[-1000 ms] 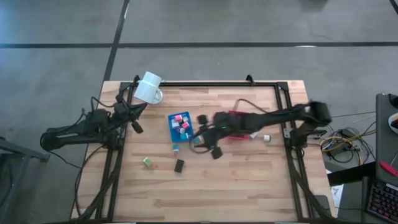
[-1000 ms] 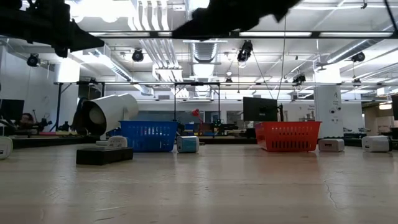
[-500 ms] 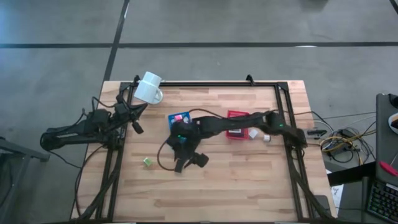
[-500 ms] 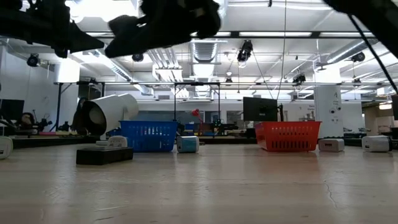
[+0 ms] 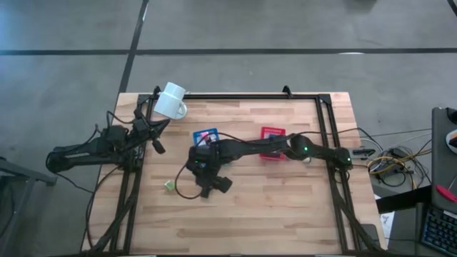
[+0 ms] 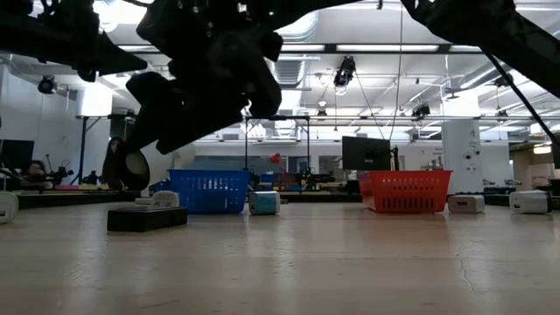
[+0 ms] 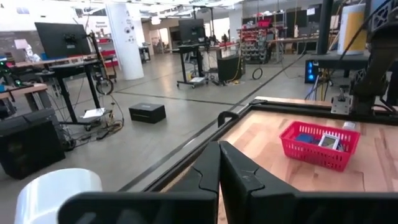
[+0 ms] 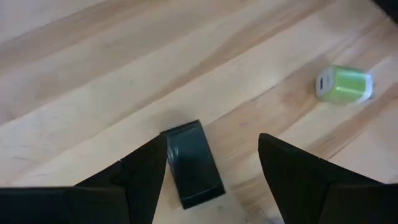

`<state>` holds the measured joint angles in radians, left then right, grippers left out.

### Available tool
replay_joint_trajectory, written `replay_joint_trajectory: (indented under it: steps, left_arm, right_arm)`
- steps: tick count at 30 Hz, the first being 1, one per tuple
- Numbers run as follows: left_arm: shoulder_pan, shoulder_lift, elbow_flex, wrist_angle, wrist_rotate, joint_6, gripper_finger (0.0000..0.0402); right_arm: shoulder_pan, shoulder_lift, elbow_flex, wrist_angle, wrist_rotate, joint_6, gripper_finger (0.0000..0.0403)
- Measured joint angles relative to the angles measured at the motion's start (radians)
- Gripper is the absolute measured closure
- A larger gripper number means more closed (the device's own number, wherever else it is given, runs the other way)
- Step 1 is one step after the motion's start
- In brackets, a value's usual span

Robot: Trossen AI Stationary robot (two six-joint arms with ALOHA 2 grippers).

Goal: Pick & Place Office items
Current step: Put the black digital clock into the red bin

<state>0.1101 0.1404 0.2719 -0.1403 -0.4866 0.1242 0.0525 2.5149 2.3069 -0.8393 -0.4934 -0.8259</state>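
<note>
On the pale, grained wooden table (image 8: 93, 68) lies a glossy black rectangular block (image 8: 191, 163), flat on the boards, with a rounded green block (image 8: 344, 84) capped in white well apart from it. The right gripper (image 8: 211, 165) hangs just above the black block with its dark, matte fingers (image 8: 149, 171) spread wide, the block lying between them beside one finger, untouched. The left gripper (image 7: 219, 163) waits at the table's left edge near the white mug (image 5: 171, 101), its fingers pressed together on nothing.
</note>
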Motion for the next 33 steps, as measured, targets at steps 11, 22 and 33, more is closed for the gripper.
replay_joint_trajectory:
  steps: [11, 22, 33]
  left_arm:
    - [0.0, 0.027, -0.009, 0.02, 0.004, -0.008, 0.0394]
    - [0.0, 0.031, -0.016, 0.021, 0.004, -0.031, 0.0394]
    - [-0.001, 0.031, -0.016, 0.021, 0.004, -0.034, 0.0394]
  right_arm:
    - [0.001, 0.063, -0.01, 0.0, 0.063, -0.036, 0.0154]
    - [0.001, 0.099, -0.012, -0.03, 0.069, -0.093, 0.0155]
    - [0.0, 0.099, -0.02, -0.039, 0.047, -0.009, 0.0246]
